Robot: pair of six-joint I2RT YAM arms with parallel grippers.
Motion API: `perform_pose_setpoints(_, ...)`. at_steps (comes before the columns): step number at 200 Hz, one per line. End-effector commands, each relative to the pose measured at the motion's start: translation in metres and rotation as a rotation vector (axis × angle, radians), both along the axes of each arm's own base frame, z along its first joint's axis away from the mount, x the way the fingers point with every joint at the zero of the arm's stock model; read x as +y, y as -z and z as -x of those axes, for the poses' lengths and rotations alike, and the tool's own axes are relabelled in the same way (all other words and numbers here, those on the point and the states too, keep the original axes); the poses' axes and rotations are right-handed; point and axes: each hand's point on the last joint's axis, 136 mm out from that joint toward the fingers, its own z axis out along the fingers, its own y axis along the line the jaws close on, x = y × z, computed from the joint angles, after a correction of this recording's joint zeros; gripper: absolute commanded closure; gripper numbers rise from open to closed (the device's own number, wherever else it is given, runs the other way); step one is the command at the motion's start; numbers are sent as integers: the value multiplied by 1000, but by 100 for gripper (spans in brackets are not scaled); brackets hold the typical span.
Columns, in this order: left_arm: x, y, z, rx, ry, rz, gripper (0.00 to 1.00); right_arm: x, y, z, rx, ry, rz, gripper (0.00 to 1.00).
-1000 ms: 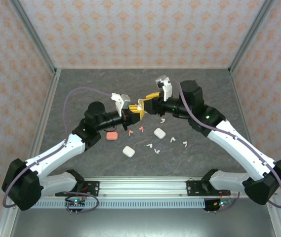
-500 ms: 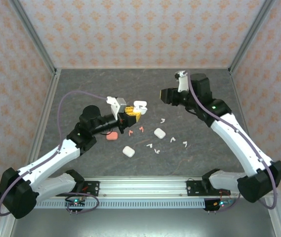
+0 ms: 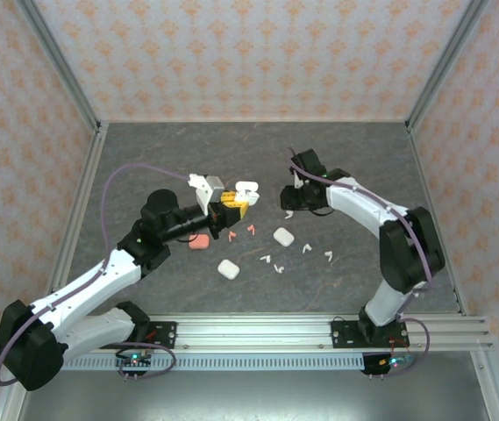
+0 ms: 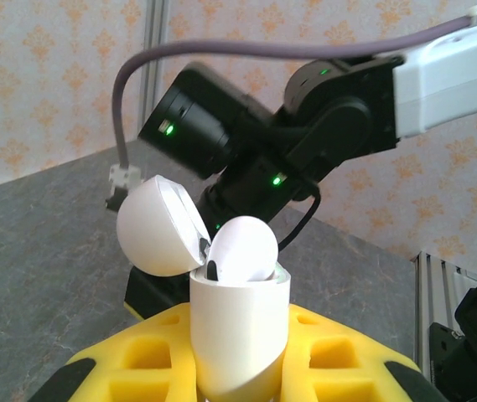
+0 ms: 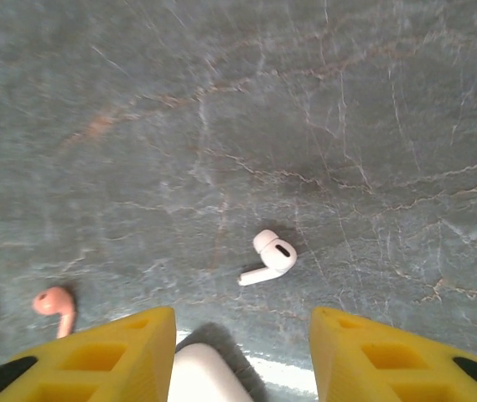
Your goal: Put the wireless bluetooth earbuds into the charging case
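Right wrist view: empty, part-open right tool point(image 5: 242, 339) hangs above a tiny white stemmed earbud point(image 5: 269, 257), to pinch next; left tool point(image 3: 233, 204) holds the open white case point(image 4: 236, 327).

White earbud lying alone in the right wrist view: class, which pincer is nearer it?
Right. The right pincer hangs open just above the white earbud; the left pincer holds an open white case off to the earbud's left.

White-and-black arms point(image 3: 96, 282), purple cables point(image 4: 120, 109), yellow end effector fingers point(image 5: 372, 352)

The grey marbled table point(image 3: 161, 149) bears a pink case point(image 3: 199, 241), two white cases point(image 3: 228, 269), and scattered earbuds point(image 3: 328, 255).
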Motion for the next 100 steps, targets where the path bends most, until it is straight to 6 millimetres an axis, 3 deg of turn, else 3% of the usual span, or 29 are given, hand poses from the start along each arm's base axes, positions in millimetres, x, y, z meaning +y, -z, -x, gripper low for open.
perform_pose_setpoints(1,0,-3,3,-25,0,0,100,-5,16,-9,11,50,35,56)
perform_pose_setpoints(47,1,-1,3,-20,-4,-6,100,-5,43,-15,53,73,65,60)
perform_pose_setpoints(100,0,-2,2,-20,-5,-15,100,-2,56,-20,65,69,72,62)
